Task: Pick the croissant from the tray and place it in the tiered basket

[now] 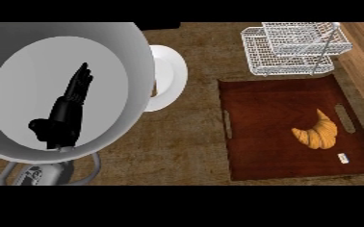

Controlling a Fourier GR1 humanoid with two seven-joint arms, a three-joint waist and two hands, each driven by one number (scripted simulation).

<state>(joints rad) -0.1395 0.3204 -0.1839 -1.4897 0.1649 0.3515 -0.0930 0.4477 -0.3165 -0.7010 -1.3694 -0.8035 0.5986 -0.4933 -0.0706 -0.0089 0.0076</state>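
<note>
The scene was dim overall, the brown counter murky and darkest along its far edge. The round shell of the robot's own arm at the left of the view was duller than the white plate, its inside an even grey. The white plate beside it shone softly. The dark tray showed a faint reddish sheen mid-surface. Shadows were soft, with no hard glare. The wire basket read crisp.

A white wire tiered basket and dark glossy wooden tray sit on a rough brown counter.
</note>
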